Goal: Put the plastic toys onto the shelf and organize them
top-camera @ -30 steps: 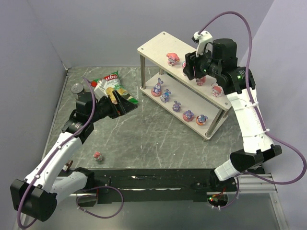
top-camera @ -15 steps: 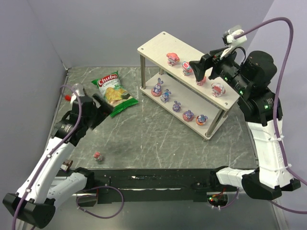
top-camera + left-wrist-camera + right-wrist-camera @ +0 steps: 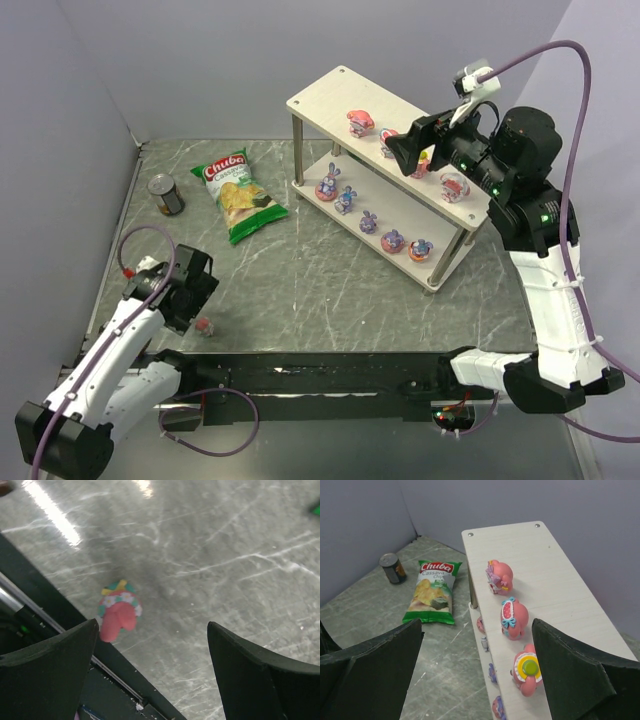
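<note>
One loose pink toy [image 3: 204, 327] with a flowered collar lies on the table near the front edge. It also shows in the left wrist view [image 3: 119, 615]. My left gripper [image 3: 195, 302] hovers just above it, open [image 3: 152, 625], with the toy below the gap between its fingers, nearer the left one. The shelf [image 3: 320, 100] holds several pink toys [image 3: 360, 122] on its top board and several purple toys [image 3: 392, 240] on the lower board. My right gripper [image 3: 412, 152] hangs open and empty above the top board [image 3: 540, 560], over three pink toys [image 3: 514, 618].
A green chip bag [image 3: 238, 193] lies flat left of the shelf, and a dark can [image 3: 165, 193] stands further left. The black rail of the arm mount [image 3: 60, 630] runs right beside the loose toy. Purple walls enclose the table.
My right gripper opened and drew back up and to the right from the top board. My left arm swung from over the chip bag down to the loose toy at the near edge.
</note>
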Controlling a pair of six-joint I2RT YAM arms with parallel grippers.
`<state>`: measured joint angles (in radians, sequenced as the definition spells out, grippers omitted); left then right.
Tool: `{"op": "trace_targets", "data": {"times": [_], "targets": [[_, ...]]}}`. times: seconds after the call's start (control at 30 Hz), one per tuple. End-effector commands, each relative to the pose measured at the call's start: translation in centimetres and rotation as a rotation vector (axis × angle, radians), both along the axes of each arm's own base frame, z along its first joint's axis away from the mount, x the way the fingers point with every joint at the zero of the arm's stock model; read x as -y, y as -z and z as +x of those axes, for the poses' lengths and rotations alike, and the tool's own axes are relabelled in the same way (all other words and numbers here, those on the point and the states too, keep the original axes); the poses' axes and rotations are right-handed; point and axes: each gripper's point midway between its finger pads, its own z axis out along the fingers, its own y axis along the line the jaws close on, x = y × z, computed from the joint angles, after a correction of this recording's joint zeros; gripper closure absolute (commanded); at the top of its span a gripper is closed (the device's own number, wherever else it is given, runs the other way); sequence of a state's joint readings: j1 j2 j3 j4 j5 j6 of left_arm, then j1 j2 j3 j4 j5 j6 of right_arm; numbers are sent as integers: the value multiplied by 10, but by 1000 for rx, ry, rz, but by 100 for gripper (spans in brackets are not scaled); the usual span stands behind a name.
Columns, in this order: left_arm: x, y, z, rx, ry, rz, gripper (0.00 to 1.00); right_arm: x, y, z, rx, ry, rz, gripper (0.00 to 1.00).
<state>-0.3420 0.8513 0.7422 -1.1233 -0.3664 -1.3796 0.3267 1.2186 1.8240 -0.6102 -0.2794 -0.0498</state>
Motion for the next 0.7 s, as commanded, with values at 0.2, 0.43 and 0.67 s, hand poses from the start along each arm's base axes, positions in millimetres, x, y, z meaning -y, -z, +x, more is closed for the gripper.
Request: {"op": "trace_targets", "data": {"times": [0.2,0.43,0.67], "targets": [[0,34,-23,-122,-107,-32,4,7,-12,-10,46,17,14,4],[8,45,-10,-93,-71,-51,2,8,-10,-7,39,26,9,4],[12,53,-3,-132,-30,-36,31,9,-9,-6,40,35,4,4]]}}
